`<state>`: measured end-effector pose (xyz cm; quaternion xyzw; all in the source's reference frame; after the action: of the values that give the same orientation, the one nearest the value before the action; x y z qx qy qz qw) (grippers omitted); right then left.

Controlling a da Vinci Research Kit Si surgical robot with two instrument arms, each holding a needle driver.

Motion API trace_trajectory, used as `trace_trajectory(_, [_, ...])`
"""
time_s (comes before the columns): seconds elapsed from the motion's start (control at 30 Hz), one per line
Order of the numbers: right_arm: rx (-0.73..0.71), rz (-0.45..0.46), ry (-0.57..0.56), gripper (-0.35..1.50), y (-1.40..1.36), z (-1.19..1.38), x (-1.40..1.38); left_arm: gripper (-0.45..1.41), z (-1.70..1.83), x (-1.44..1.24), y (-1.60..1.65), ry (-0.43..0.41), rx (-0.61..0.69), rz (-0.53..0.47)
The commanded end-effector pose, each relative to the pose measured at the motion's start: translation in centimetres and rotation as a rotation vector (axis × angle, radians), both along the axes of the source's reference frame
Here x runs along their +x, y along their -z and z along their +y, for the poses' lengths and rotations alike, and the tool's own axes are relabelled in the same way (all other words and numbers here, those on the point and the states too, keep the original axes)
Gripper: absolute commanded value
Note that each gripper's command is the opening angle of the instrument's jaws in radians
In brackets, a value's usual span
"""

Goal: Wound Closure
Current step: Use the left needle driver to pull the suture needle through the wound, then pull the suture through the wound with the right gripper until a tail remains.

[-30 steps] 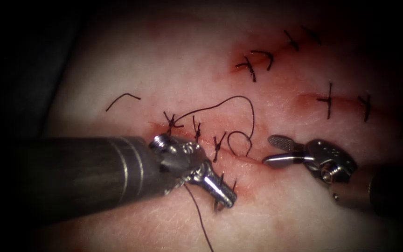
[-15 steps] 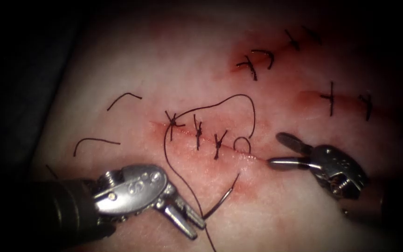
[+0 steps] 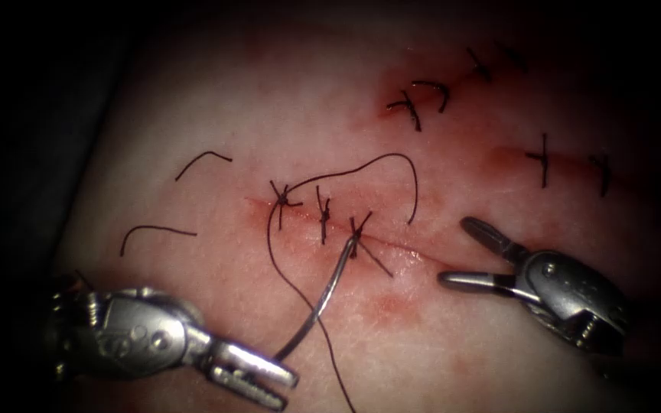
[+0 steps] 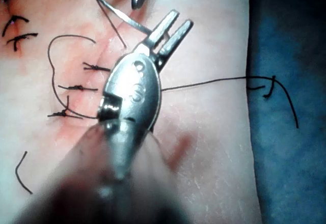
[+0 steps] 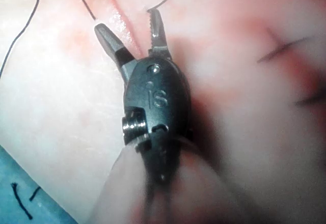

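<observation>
**Q:** What is seen nearest the endoscope?

**A:** The left tool [image 3: 288, 378] is seen low on the left side of the cut; its jaws are clamped on the needle [image 3: 319, 302] at one end of its curve; the needle is held clear of the tissue [image 3: 216, 115], its free end lying over the third stitch [image 3: 357, 233] on the cut [image 3: 399, 248]; whether that end touches the tissue cannot be told. Thread [image 3: 277, 252] is seen curving down beside the needle.

**Q:** And further back?

**A:** The right tool [image 3: 453, 252] is seen on the right side of the cut; its jaws are spread apart and nothing is held in them; the lower jaw lies near the unclosed end of the cut. Three tied stitches are seen along the cut; a loop of thread arcs above them; two cut ends of thread [image 3: 158, 229] lie on the tissue to the left. Farthest away, two other sutured cuts [image 3: 422, 95] are seen.
</observation>
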<state>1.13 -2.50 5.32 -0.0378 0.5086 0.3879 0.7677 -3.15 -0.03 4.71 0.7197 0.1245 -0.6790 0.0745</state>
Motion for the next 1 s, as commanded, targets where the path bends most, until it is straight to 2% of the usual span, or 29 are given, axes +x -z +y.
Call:
trace_trajectory(0.03, [-0.006, -0.016, 0.023, 1.26, -0.12, -0.12, 0.18, -0.45, 0.0, -0.04, -0.03, 0.024, -0.016, -0.015])
trace_trajectory(0.1, [-0.01, -0.035, 0.046, 1.26, -0.17, -0.21, 0.32, -0.45, 0.07, 0.0, 0.08, 0.11, -0.072, -0.048])
trace_trajectory(0.13, [-0.01, -0.035, 0.046, 1.26, -0.17, -0.21, 0.32, -0.45, 0.07, 0.0, 0.08, 0.11, -0.072, -0.048])
trace_trajectory(0.17, [-0.009, -0.037, 0.055, 1.26, -0.19, -0.25, 0.41, -0.45, 0.13, 0.05, 0.16, 0.172, -0.114, -0.065])
trace_trajectory(0.23, [-0.015, -0.042, 0.055, 1.25, -0.18, -0.27, 0.47, -0.45, 0.17, 0.12, 0.22, 0.229, -0.128, -0.074])
trace_trajectory(0.33, [-0.022, -0.048, 0.064, 1.23, -0.17, -0.29, 0.54, -0.45, 0.2, 0.18, 0.27, 0.259, -0.123, -0.097])
trace_trajectory(0.63, [-0.055, -0.063, 0.085, 1.18, -0.05, -0.31, 0.74, -0.45, 0.07, 0.32, 0.21, 0.268, -0.135, -0.08])
trace_trajectory(0.97, [-0.03, -0.098, 0.118, 1.14, -0.32, -0.25, 0.76, -0.45, 0.04, 0.35, 0.23, 0.27, -0.13, -0.085])
trace_trajectory(1.0, [-0.025, -0.11, 0.125, 0.94, -0.37, -0.26, 0.76, -0.45, 0.02, 0.36, 0.24, 0.268, -0.125, -0.086])
